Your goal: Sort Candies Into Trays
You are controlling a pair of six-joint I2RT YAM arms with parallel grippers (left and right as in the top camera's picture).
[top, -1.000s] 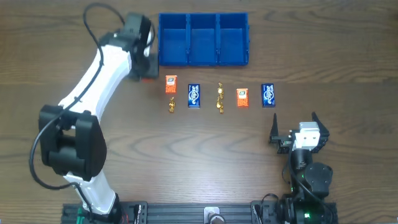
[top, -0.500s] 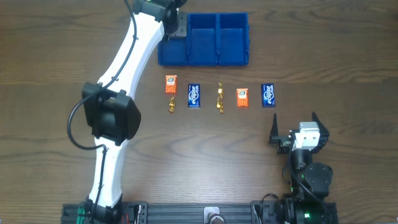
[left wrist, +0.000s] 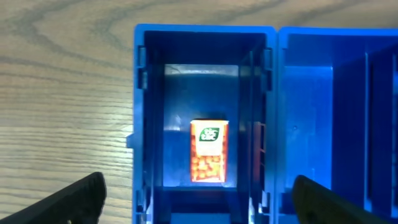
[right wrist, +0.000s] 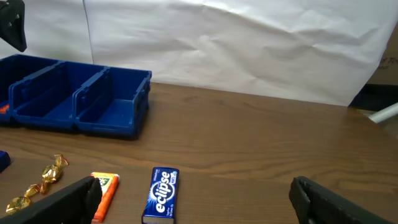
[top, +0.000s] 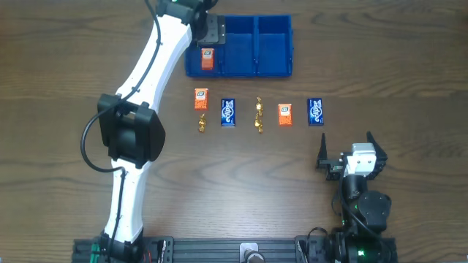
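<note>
Orange boxes [top: 208, 58] three, blue packs [top: 229, 112] two

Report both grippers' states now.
Left gripper: open, holding nothing, above the orange candy box in the tray.
Right gripper: open, holding nothing.

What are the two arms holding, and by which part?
Nothing. The left tool hangs open above an orange candy box lying in the blue tray; the right tool is open, empty.

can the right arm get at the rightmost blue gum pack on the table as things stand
Probably yes: the blue rectangular gum pack lies flat on bare wood just ahead of the open right gripper, nothing between them.
</note>
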